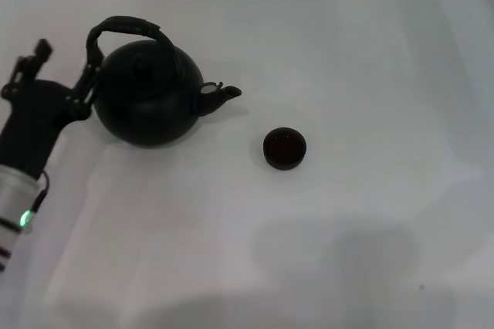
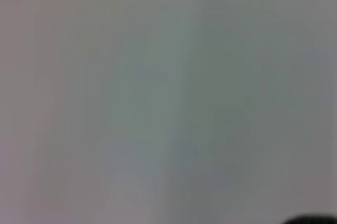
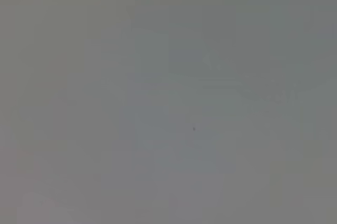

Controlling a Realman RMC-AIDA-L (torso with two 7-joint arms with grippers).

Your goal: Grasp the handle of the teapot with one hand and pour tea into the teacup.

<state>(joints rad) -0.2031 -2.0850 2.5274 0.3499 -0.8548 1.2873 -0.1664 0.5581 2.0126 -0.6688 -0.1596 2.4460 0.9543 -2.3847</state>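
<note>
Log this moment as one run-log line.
left gripper: at teapot handle | teapot: on table, spout toward teacup | right arm: out of view

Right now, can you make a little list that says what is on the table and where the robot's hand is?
teapot: upright on the white table, spout toward the teacup
handle: arched over the pot
teacup: apart from the spout, on the robot's right of the pot
left gripper: at the handle's left end
right gripper: not in view
</note>
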